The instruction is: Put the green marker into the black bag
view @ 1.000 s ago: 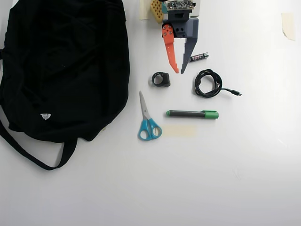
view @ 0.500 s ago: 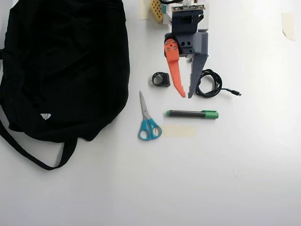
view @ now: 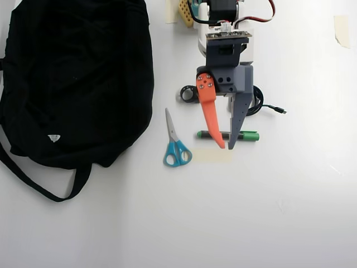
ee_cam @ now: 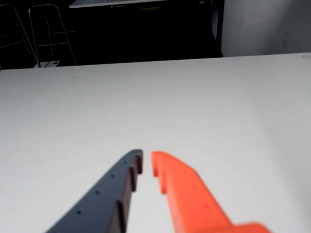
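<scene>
The green marker (view: 250, 135) lies flat on the white table (view: 279, 212) in the overhead view, green cap to the right. My gripper (view: 226, 147) hangs over it, and its orange and grey fingers cross the barrel in that view. The jaws are almost together at the tips and hold nothing. In the wrist view the gripper (ee_cam: 146, 160) points out over bare table with a thin gap between the tips, and the marker is out of sight there. The black bag (view: 72, 78) lies far to the left with its white label (view: 53, 138) and a strap (view: 33, 181).
Blue-handled scissors (view: 175, 146) lie just left of the marker. A coiled black cable (view: 188, 94) lies under the arm by its base. A beige tape patch (view: 212, 155) sits below the marker. In the wrist view the table's far edge (ee_cam: 155, 62) meets a dark room.
</scene>
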